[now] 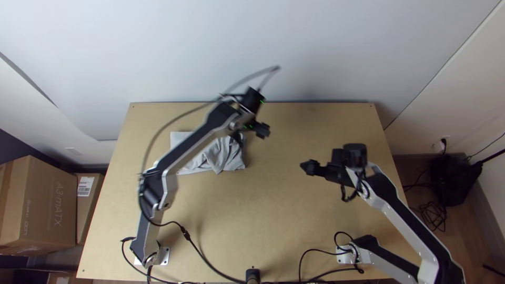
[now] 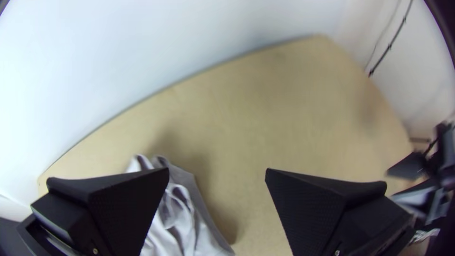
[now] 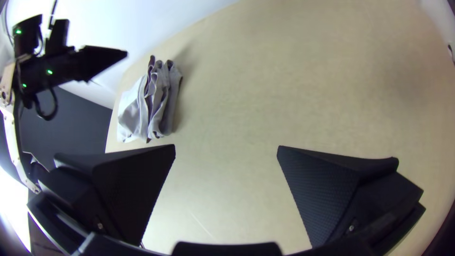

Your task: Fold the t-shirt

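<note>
Boxes (image 1: 44, 205) beside table (image 1: 247, 210); left arm (image 1: 193, 146) above shirt (image 1: 223, 156); left tool (image 1: 265, 131), right tool (image 1: 303, 166) gaping

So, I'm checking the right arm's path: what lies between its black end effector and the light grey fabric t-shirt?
Only bare light wooden table lies between the right end effector and the t-shirt; the top view shows this.

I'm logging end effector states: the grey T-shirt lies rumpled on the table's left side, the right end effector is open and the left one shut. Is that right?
Not quite: the left end effector is open, its fingers wide apart in the left wrist view. The right end effector is open, and the grey T-shirt lies rumpled on the left side of the table.
</note>
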You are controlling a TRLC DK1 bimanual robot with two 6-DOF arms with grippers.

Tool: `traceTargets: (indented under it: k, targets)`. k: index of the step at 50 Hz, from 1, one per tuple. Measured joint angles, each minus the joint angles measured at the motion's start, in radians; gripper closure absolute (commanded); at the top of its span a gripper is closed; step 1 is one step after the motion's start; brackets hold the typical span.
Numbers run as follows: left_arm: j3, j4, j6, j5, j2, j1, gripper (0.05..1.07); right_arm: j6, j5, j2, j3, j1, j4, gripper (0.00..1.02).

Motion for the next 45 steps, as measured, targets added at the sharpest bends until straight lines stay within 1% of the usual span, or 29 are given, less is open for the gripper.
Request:
traceTargets:
  k: [7, 12, 21, 24, 26, 33, 41, 43, 45]
  targets:
    - [0.000, -0.020, -0.020, 0.032, -0.168, 0.121, 0.09, 0.000, 0.000, 0.203, 0.187, 0.090, 0.005, 0.03]
    - [-0.002, -0.067, -0.024, 0.040, -0.263, 0.199, 0.09, 0.000, 0.000, 0.347, 0.351, 0.149, 0.005, 0.03]
    - [-0.059, -0.122, -0.023, 0.077, -0.400, 0.324, 0.09, 0.030, 0.000, 0.618, 0.635, 0.217, 0.002, 0.03]
    - [-0.081, -0.140, -0.024, 0.101, -0.433, 0.372, 0.09, 0.048, 0.000, 0.700, 0.720, 0.236, -0.031, 0.04]
    - [-0.094, -0.155, -0.024, 0.112, -0.453, 0.406, 0.09, 0.061, -0.001, 0.754, 0.782, 0.252, -0.061, 0.07]
    - [-0.128, -0.187, -0.023, 0.124, -0.505, 0.499, 0.09, 0.113, -0.031, 0.905, 0.962, 0.323, -0.193, 0.07]
    - [-0.133, -0.217, -0.023, 0.126, -0.533, 0.541, 0.09, 0.157, -0.062, 0.999, 1.047, 0.410, -0.236, 0.07]
    - [-0.133, -0.222, -0.023, 0.126, -0.536, 0.549, 0.09, 0.161, -0.073, 1.020, 1.065, 0.426, -0.241, 0.10]
    - [-0.134, -0.227, -0.023, 0.126, -0.541, 0.557, 0.09, 0.165, -0.089, 1.038, 1.083, 0.437, -0.248, 0.10]
